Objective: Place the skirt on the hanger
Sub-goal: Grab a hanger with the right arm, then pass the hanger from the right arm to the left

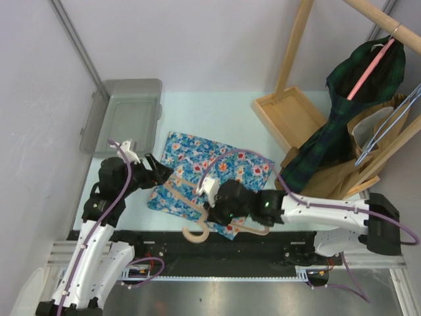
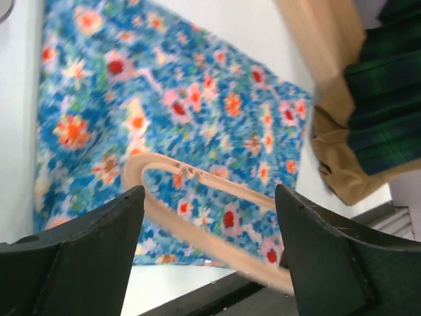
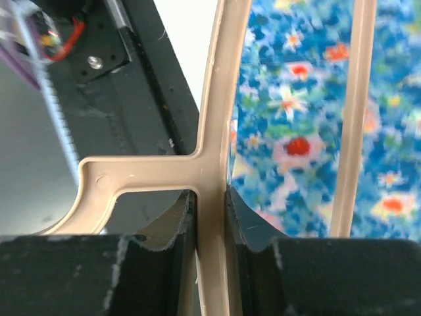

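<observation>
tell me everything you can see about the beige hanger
The hanger is beige, apparently smooth plastic: curved hook, notched top arm, lower bar. It stretches across the near part of the floral skirt, hook out over the dark front rail. The right gripper is shut on its stem by the hook; one rounded end sits between the fingers of the open left gripper.

Beige hanger [image 3: 212, 125] held above flat floral skirt [image 1: 191, 155]

Skirt [image 2: 164, 112] and hanger [image 2: 133, 172], both motion-blurred
</observation>
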Available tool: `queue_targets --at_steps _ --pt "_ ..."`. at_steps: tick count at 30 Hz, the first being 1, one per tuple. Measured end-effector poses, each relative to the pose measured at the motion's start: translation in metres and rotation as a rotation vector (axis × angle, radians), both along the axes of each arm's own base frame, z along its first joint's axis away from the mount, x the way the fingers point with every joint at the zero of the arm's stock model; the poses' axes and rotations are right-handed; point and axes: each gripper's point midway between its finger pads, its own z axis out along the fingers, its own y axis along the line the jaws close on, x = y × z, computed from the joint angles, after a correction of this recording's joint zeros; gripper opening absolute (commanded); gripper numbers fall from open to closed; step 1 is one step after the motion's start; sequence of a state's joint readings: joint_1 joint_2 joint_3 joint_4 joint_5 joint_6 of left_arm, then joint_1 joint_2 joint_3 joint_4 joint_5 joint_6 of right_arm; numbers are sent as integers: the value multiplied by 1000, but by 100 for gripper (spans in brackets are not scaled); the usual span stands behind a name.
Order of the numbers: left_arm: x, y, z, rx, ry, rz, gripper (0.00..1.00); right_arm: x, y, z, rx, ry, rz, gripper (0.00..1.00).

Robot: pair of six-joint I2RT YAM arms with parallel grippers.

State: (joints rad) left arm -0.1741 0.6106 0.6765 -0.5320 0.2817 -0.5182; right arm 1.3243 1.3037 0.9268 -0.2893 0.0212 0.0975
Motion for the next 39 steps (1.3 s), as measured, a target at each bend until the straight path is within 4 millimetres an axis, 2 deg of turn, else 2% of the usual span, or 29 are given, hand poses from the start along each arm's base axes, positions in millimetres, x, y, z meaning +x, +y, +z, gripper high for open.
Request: queue_targets --at_steps 2,4,9,14,20,23,27,31,35,39 --pt "-3 -5 13 -9 -56 -43 93 10 -13 9 32 112 -15 0" --pt "-7 -11 30 -20 -133 -95 100 11 -23 19 67 217 3 0" --pt "-28 -23 77 -22 -342 -223 100 3 -37 40 143 447 87 0" --pt "-64 -47 115 -38 -522 -468 100 -15 -43 69 237 665 183 0" --pt "-109 -75 119 -135 -526 -818 100 -29 -40 116 355 865 279 0" --pt "-125 -79 117 -170 -510 -941 100 -33 -37 138 393 941 325 0" --pt "-145 -81 120 -193 -532 -1079 100 -38 -35 156 410 1018 364 0" --pt "-155 -82 122 -216 -535 -1171 95 -44 -35 164 401 1062 388 0" --pt "-154 -85 115 -229 -493 -1189 88 -49 -35 158 373 1080 393 0" --pt "-148 -88 107 -222 -438 -1169 73 -49 -32 144 327 1056 350 0"
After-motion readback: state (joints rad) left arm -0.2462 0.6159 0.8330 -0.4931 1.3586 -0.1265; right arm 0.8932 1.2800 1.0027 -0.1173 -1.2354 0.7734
